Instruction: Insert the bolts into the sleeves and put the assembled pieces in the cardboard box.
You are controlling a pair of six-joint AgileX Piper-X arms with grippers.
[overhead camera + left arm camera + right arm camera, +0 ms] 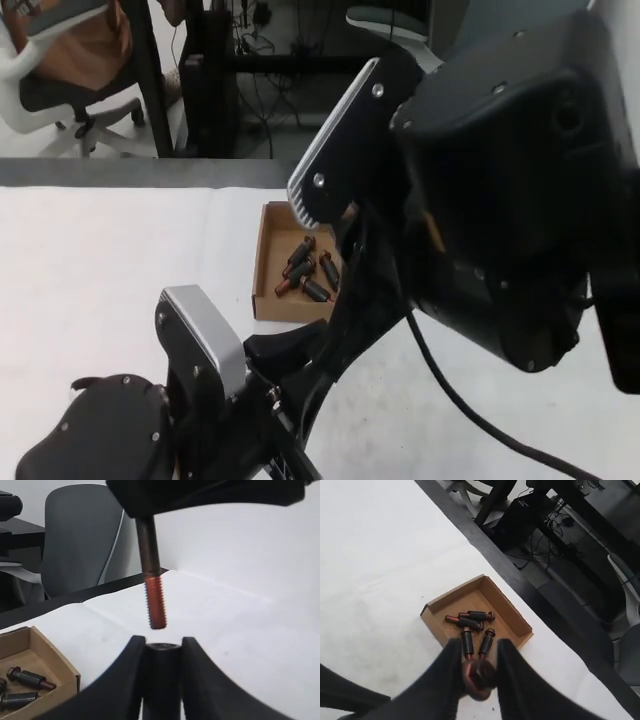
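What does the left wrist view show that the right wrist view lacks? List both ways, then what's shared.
Left wrist: the sleeve upright in the left gripper, the bolt hanging threaded end down above the sleeve's opening. Right wrist: the bolt's head clamped in the right gripper. Both: the bolt, the cardboard box with assembled pieces, the white bench.

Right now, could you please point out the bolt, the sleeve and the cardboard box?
bolt (156, 605), left wrist view, threaded end.
sleeve (161, 649), left wrist view, top rim.
cardboard box (506, 611), right wrist view, inner side wall.

The bolt (154, 600) (threads down) hangs just above the sleeve (161, 667) the left gripper (162, 644) clamps.
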